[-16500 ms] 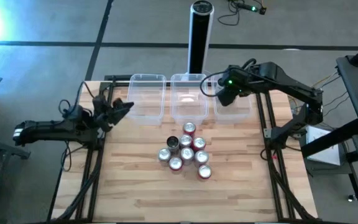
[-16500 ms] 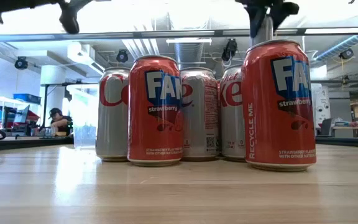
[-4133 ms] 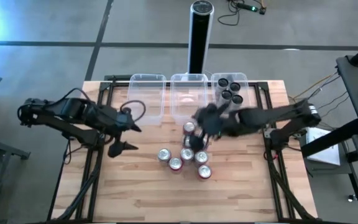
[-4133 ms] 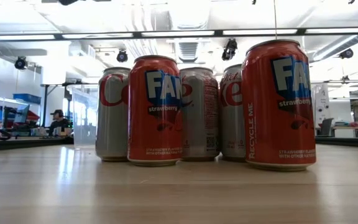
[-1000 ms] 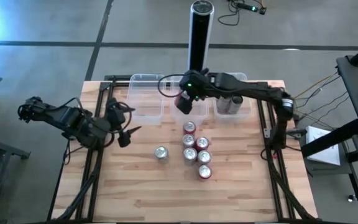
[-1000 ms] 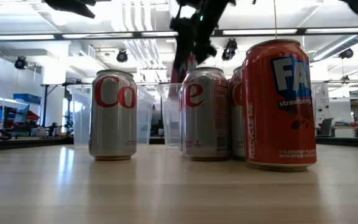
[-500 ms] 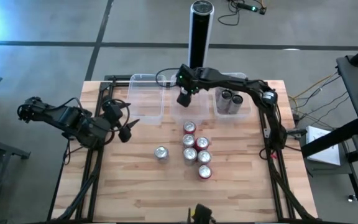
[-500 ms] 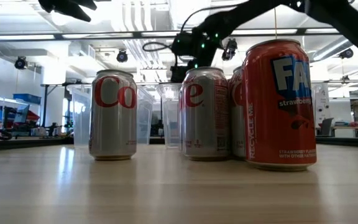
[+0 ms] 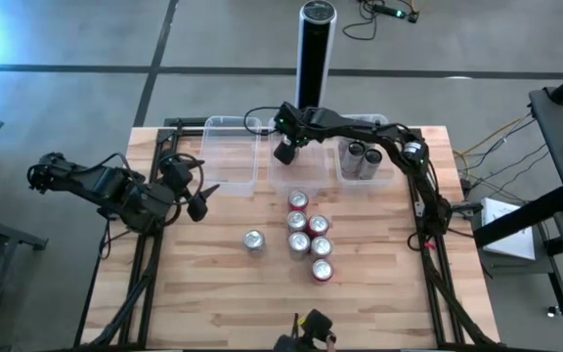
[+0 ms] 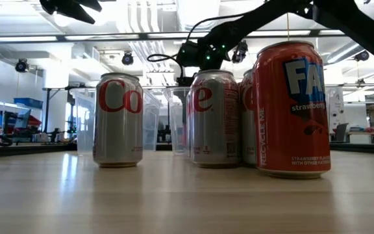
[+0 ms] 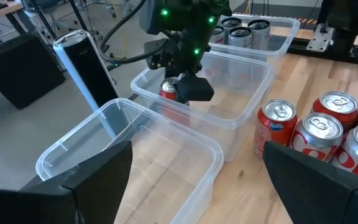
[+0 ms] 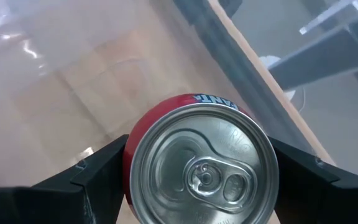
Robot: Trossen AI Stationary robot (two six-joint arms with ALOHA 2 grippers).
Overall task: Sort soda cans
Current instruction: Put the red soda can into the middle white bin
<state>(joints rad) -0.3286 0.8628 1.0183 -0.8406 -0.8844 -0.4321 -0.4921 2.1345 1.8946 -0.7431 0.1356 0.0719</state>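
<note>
Low view: nearest is a red Fanta can (image 10: 292,109), behind it silver cans (image 10: 119,120), with nothing of the bin contents visible. High view: 7 loose cans (image 9: 302,233) on the table (image 9: 213,293), 3 clear bins (image 9: 233,152) at the far edge, dark cans (image 9: 363,156) in the right bin. Right gripper (image 9: 284,153) sits in the middle bin (image 11: 241,93); its wrist view shows wide fingers flanking a red can (image 12: 199,163) on the bin floor, contact unclear. Left gripper (image 9: 201,200) hangs wide, empty, near the table's left edge.
</note>
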